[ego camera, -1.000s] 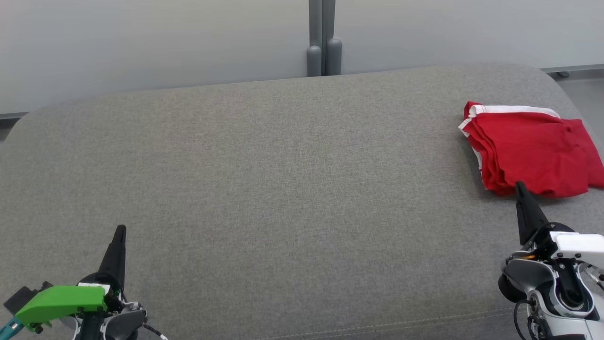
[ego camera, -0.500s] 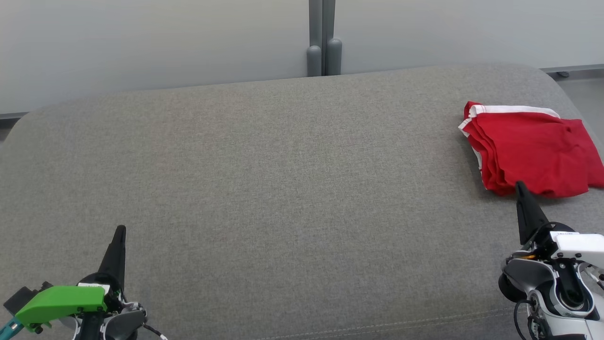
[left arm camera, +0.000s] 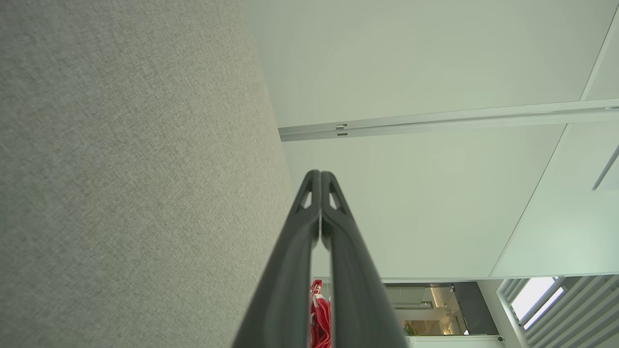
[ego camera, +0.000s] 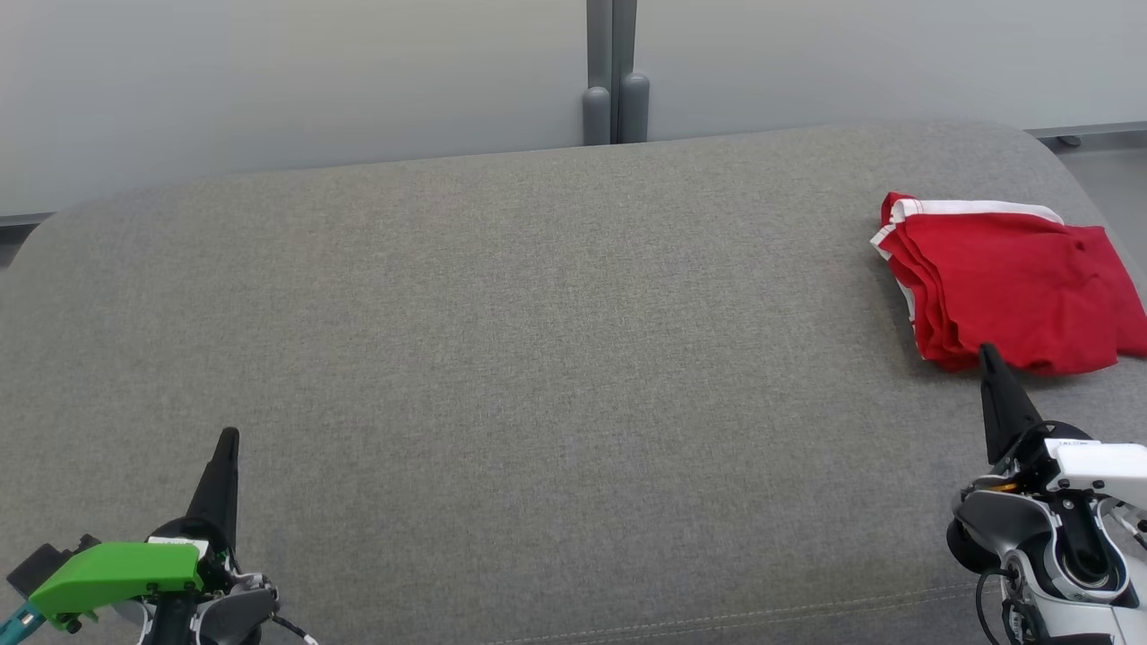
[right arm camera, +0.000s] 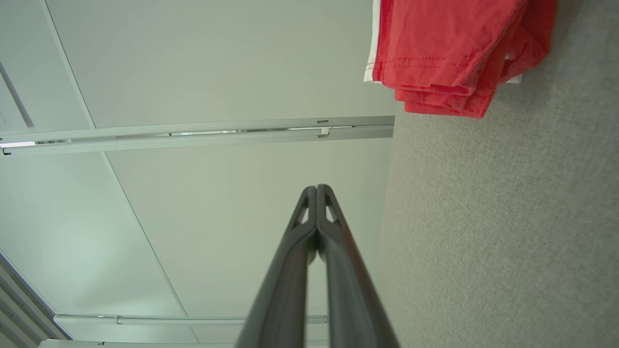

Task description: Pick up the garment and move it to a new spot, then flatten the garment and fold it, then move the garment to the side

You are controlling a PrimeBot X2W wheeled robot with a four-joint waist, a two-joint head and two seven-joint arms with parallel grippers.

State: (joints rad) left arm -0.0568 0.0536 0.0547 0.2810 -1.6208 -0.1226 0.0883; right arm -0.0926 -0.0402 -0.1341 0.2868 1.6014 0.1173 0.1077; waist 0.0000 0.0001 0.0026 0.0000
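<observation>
The garment (ego camera: pixel 1013 282) lies folded into a red bundle with a white edge at the far right of the grey cushion. My right gripper (ego camera: pixel 987 351) is shut and empty, its tip just short of the bundle's near edge. The right wrist view has the garment (right arm camera: pixel 449 53) at the top and my shut right gripper (right arm camera: pixel 317 187) below it, apart from the cloth. My left gripper (ego camera: pixel 229 434) is shut and empty at the lower left, far from the garment. In the left wrist view a strip of the garment (left arm camera: pixel 320 314) peeks between the fingers of the left gripper (left arm camera: pixel 320 173).
The grey fabric cushion (ego camera: pixel 538 358) spans nearly the whole head view, with a rounded far edge. Behind it stands a pale wall with a grey post (ego camera: pixel 614 90). A seam runs along the cushion's near edge (ego camera: pixel 717 618).
</observation>
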